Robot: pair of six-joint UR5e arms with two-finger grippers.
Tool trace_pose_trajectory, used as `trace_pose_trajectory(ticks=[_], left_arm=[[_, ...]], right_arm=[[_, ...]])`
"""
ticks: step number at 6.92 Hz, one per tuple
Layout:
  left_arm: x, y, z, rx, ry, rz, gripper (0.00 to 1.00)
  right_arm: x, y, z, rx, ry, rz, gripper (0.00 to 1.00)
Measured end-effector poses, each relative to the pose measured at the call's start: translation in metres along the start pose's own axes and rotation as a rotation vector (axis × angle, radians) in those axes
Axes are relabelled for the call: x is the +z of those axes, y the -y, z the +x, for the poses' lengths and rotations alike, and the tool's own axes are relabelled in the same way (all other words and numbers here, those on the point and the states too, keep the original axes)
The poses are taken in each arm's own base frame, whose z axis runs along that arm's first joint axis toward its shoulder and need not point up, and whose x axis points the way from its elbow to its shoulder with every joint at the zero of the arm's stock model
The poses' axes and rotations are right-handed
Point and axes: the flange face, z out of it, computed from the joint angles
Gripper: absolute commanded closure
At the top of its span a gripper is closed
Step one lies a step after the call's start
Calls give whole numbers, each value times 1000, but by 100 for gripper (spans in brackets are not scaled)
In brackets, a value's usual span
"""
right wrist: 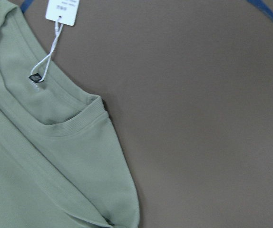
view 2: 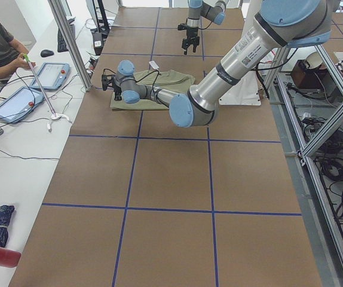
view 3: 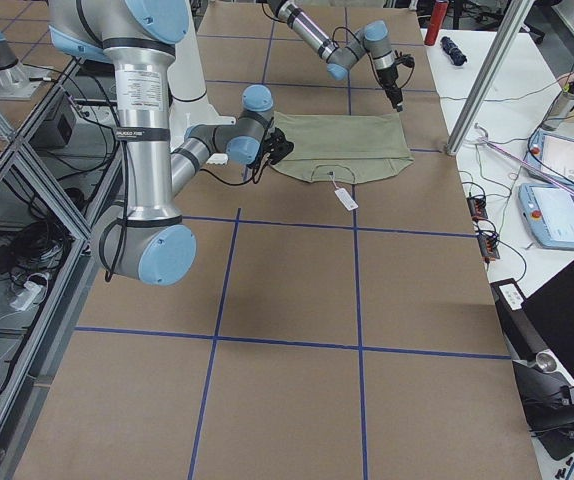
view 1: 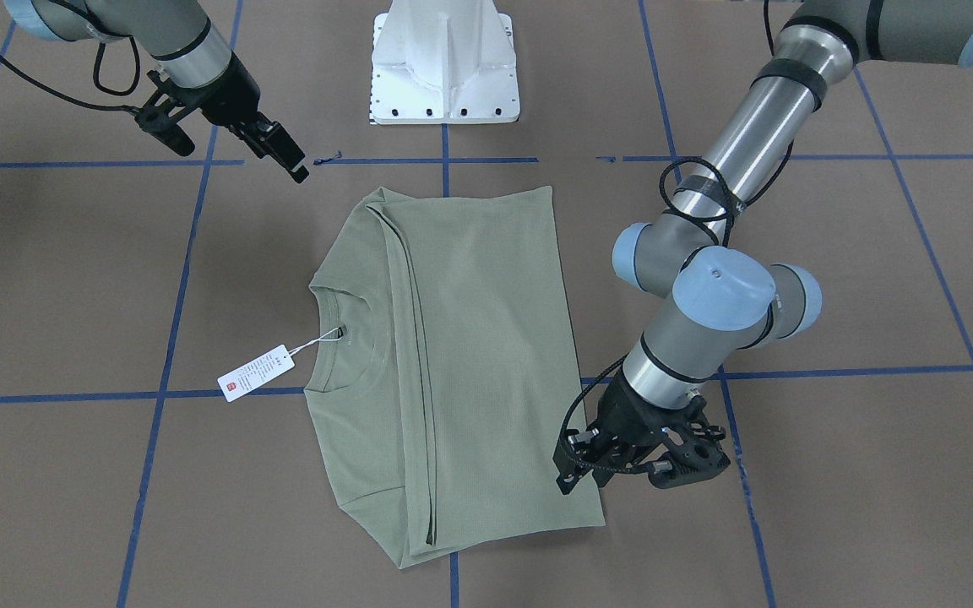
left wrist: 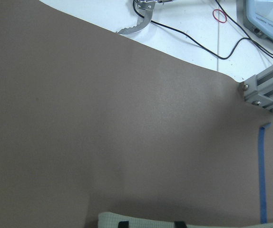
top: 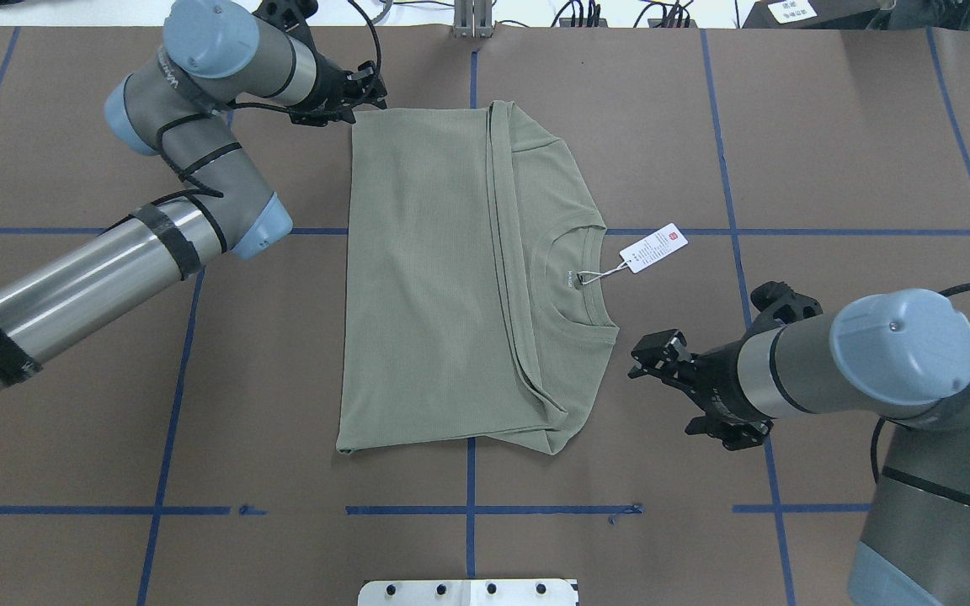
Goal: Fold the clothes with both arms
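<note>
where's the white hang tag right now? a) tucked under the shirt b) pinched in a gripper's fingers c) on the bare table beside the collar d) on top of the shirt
c: the hang tag lies flat on the table beside the collar of the shirt, tied to the neck by its string.

Front and overhead cameras opposite, steeply down on the shirt [view 1: 470, 363] — wrist views close (side cameras far).

White pedestal base [view 1: 444, 63] at brown table [view 1: 73, 279]; blue tape grid [view 1: 157, 395].
</note>
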Motion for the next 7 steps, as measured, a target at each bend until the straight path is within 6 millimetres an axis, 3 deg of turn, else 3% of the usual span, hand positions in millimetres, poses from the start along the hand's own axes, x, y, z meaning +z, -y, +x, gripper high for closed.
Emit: trace_pose_trajectory(ticks=[2,3,5,7], left_arm=[[-53,-28,-18,9,-49,-64,39],[-66,-35,-22,10,-57,-74,39],[-73,-38,-25,-4,-61,-81,39],[-73,-39,-27,-10,-59,-82,39]], right_arm=[[25,-16,-47,-112,40,3,0],[28,-25,-61,-224,56,0,1],[26,-33,-75,-557,83,10,10],[35,-38,-73,-858,75,25,21]])
